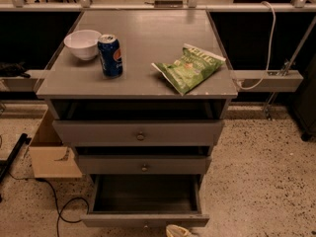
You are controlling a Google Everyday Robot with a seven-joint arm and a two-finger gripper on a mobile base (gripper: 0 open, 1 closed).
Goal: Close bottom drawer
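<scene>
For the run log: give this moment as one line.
bottom drawer: open | gripper: low, just in front of its panel | closed: not yet

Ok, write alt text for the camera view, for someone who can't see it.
The bottom drawer of a grey cabinet stands pulled far out, while the middle drawer and top drawer are only slightly open. The gripper just shows at the picture's lower edge, by that drawer's front panel. On top sit a white bowl, a blue soda can and a green chip bag.
</scene>
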